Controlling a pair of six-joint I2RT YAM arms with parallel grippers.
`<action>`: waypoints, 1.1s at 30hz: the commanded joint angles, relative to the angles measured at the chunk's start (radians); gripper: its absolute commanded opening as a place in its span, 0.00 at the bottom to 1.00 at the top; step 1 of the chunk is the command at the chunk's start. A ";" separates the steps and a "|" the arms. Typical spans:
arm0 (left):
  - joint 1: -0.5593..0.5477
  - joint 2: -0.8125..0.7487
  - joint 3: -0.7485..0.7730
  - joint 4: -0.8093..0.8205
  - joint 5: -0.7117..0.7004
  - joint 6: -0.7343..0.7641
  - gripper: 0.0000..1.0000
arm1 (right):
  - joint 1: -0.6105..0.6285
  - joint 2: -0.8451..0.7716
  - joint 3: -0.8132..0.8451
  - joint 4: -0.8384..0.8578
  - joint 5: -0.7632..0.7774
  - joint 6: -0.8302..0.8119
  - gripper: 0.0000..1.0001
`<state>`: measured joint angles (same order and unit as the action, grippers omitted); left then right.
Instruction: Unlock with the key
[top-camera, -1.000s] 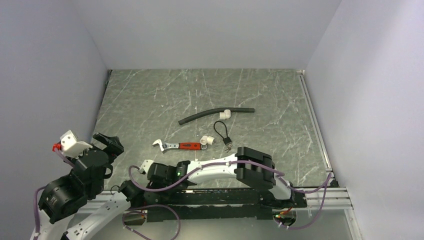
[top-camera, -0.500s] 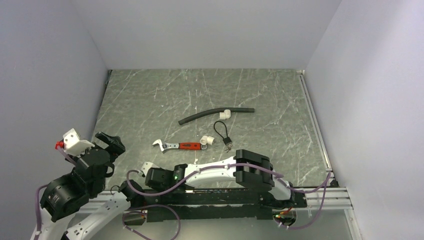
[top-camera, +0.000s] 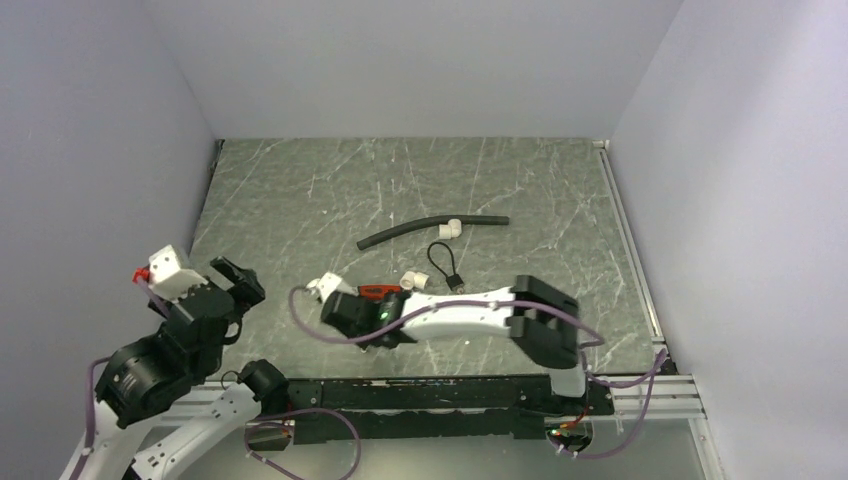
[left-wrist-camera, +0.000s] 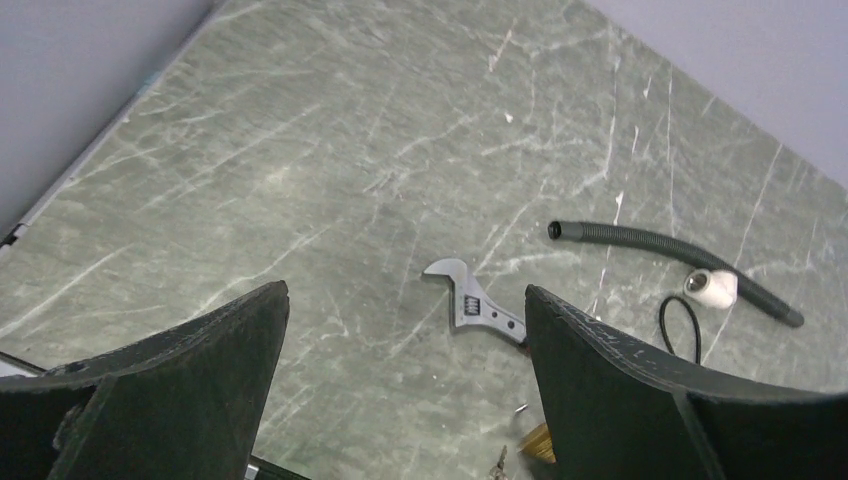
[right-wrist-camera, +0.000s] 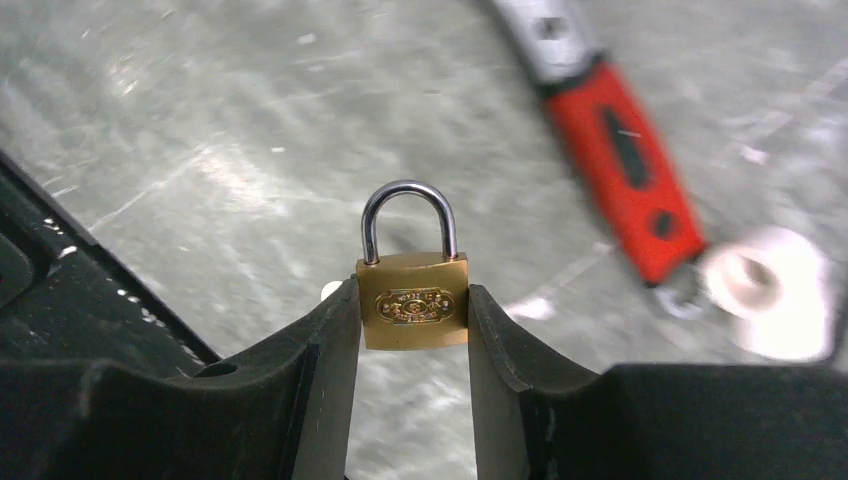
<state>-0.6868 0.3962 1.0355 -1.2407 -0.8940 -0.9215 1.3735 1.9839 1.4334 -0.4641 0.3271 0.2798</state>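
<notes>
The key (top-camera: 458, 288), very small and grey, lies on the table (top-camera: 300, 190) at the near end of the black cable loop (top-camera: 440, 255), at 3 o'clock from the red-handled wrench (top-camera: 378, 291) and the white fitting (top-camera: 415, 279). At 9 o'clock from the key, the right gripper (right-wrist-camera: 412, 288) is closed on the brass padlock (right-wrist-camera: 412, 305), whose shackle points away from the fingers. Further out at 9 o'clock, the left gripper (left-wrist-camera: 405, 290) hangs with its jaws wide apart and empty.

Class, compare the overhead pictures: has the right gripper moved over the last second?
Yes. The right gripper has moved away from the front rail, up to the wrench, now covering its jaw end.
</notes>
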 joint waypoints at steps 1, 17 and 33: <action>-0.002 0.076 -0.030 0.107 0.104 0.052 0.93 | -0.077 -0.248 -0.108 0.105 0.085 0.005 0.18; -0.002 0.158 -0.302 0.886 0.796 0.113 0.77 | -0.106 -0.881 -0.550 0.402 0.029 -0.027 0.20; -0.002 0.406 -0.283 1.116 1.258 0.156 0.52 | -0.103 -0.897 -0.516 0.398 -0.037 -0.036 0.20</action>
<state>-0.6868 0.8120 0.7235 -0.2031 0.2504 -0.7967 1.2648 1.0824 0.8780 -0.1322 0.3023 0.2527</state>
